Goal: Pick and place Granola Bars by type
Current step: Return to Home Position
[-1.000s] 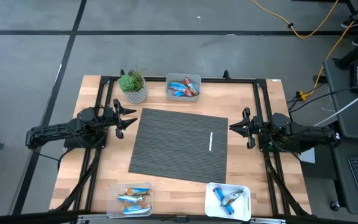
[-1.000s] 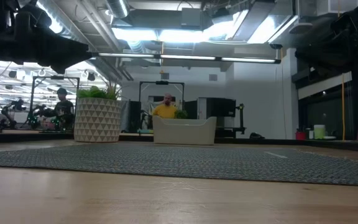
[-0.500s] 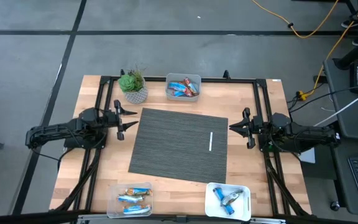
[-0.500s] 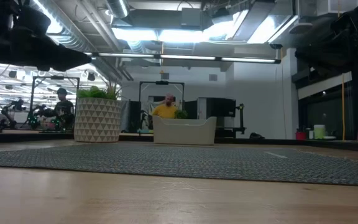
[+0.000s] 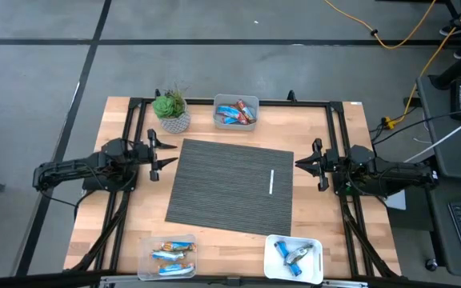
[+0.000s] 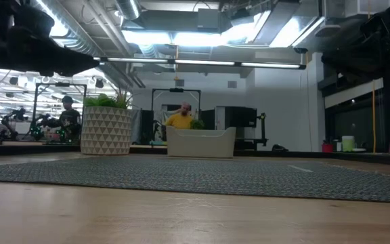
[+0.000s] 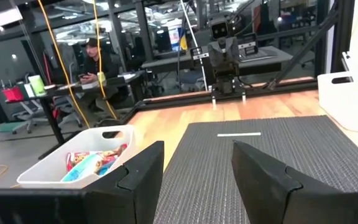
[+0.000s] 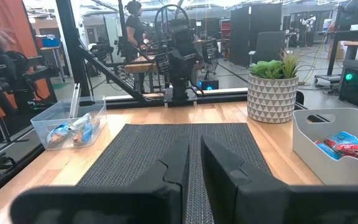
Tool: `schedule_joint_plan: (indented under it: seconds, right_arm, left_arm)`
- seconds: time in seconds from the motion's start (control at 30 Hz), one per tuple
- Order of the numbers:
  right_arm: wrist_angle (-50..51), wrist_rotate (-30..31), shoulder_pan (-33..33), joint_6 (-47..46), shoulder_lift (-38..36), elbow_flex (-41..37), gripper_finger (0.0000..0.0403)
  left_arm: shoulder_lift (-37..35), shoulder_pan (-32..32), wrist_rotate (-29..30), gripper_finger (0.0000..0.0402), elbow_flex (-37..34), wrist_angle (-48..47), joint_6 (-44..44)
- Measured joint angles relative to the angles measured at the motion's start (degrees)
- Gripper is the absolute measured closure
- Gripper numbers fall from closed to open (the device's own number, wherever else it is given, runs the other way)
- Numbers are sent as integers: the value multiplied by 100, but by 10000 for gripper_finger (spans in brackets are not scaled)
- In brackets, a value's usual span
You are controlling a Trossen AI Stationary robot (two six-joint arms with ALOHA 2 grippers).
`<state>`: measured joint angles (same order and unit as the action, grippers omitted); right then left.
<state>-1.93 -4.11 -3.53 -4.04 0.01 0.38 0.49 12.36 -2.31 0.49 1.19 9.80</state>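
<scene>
The granola bars lie in three bins. Blue and red ones are in the far bin [image 5: 236, 112], which also shows in the left wrist view [image 7: 82, 165]. Gold and blue ones are in the clear near-left bin [image 5: 166, 254]. Blue ones are in the white near-right bin [image 5: 294, 256]. My left gripper [image 5: 169, 153] is open and empty at the left edge of the dark mat [image 5: 230, 184]. Its fingers stand wide apart in its wrist view [image 7: 197, 168]. My right gripper [image 5: 298, 164] is shut and empty at the mat's right edge, also seen in its own view [image 8: 195, 165].
A thin white stick [image 5: 271, 182] lies on the right part of the mat. A potted plant [image 5: 172, 110] stands at the far left beside the far bin. A black frame [image 5: 338, 136] runs along the table's edges. People are in the room behind the table [image 6: 179, 118].
My left arm has shifted a little during the first half second and has since kept still; in the low view its dark shape has moved slightly down. The bins, the bars and the white stick have stayed in place.
</scene>
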Motion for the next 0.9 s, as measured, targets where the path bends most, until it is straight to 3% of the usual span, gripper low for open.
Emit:
schedule_joint_plan:
  seconds: [0.43, 0.8, 0.9]
  right_arm:
    - [1, 0, 1, -1, 0, 0, 357]
    - [-1, 0, 1, 1, 0, 0, 357]
    - [-1, -1, 1, -1, 1, 0, 357]
  left_arm:
    - [14, -484, 39, 221, 0, -9, 562]
    - [42, -490, 39, 221, 0, -11, 582]
    - [42, -490, 145, 221, 0, -31, -77]
